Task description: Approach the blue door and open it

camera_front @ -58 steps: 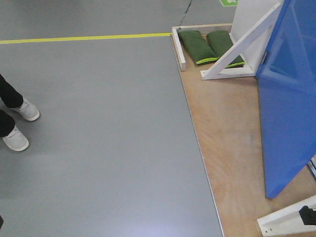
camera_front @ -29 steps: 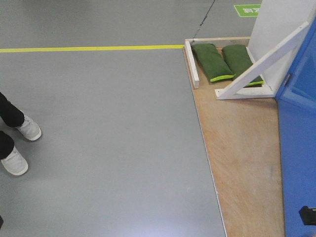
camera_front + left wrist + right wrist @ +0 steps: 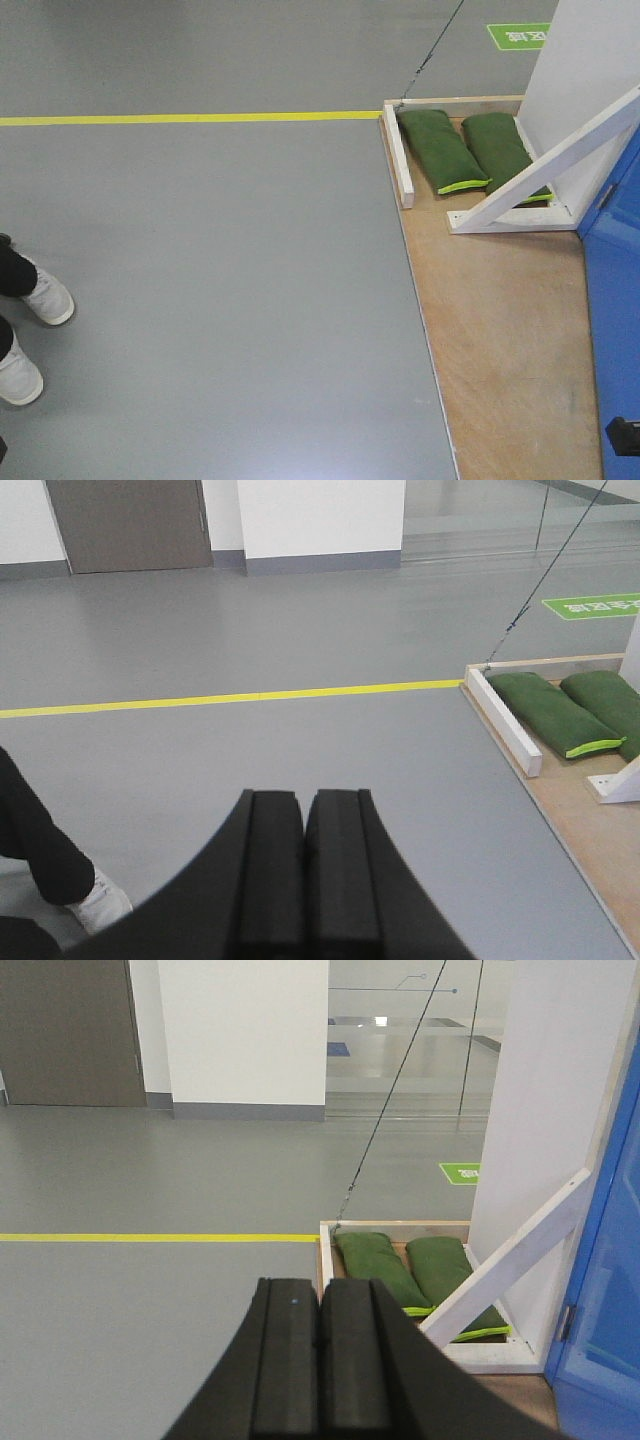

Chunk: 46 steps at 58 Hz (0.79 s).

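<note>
The blue door (image 3: 615, 290) shows only as a glossy blue strip along the right edge of the front view, standing on a wooden platform (image 3: 500, 330). Its edge with a dark metal plate also appears at the far right of the right wrist view, blue door (image 3: 605, 1330). No handle is in view. My left gripper (image 3: 304, 802) is shut and empty over grey floor, well left of the door. Shut and empty too, my right gripper (image 3: 319, 1290) points at the platform's left corner.
A white brace beam (image 3: 545, 160) leans against a white panel (image 3: 590, 70), with two green sandbags (image 3: 465, 150) at its foot. A white curb (image 3: 398, 155) edges the platform. A person's white shoes (image 3: 30, 320) stand at left. A yellow floor line (image 3: 190, 118) crosses ahead.
The scene has slid right and down in the front view: the door has shrunk to a strip at the right edge, the sandbags and brace moved right, and the shoes dropped lower.
</note>
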{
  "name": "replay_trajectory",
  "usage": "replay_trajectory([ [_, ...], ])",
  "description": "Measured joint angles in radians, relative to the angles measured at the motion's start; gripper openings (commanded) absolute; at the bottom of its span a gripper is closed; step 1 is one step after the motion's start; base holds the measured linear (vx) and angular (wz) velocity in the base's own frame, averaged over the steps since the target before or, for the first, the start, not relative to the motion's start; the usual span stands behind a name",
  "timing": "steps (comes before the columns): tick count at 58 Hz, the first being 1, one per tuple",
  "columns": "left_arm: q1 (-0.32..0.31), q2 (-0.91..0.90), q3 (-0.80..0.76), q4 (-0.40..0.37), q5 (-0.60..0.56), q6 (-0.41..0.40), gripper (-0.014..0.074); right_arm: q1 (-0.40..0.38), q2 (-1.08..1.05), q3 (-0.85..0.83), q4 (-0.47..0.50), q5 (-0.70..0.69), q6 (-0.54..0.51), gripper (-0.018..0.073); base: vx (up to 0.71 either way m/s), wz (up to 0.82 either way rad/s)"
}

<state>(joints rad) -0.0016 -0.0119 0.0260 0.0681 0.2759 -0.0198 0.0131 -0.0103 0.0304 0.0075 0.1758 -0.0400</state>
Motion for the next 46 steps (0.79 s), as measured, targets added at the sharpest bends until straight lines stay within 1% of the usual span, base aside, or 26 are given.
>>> replay_trajectory([
  [24,0.000,0.000,0.000,0.000,0.000,0.000,0.0073,0.000,0.000,0.000,0.000,0.000,0.000,0.0012,0.16,-0.04],
  [46,0.000,0.000,0.000,0.000,0.000,0.000,0.0073,0.000,0.000,0.000,0.000,0.000,0.000,0.0012,0.04,0.00],
])
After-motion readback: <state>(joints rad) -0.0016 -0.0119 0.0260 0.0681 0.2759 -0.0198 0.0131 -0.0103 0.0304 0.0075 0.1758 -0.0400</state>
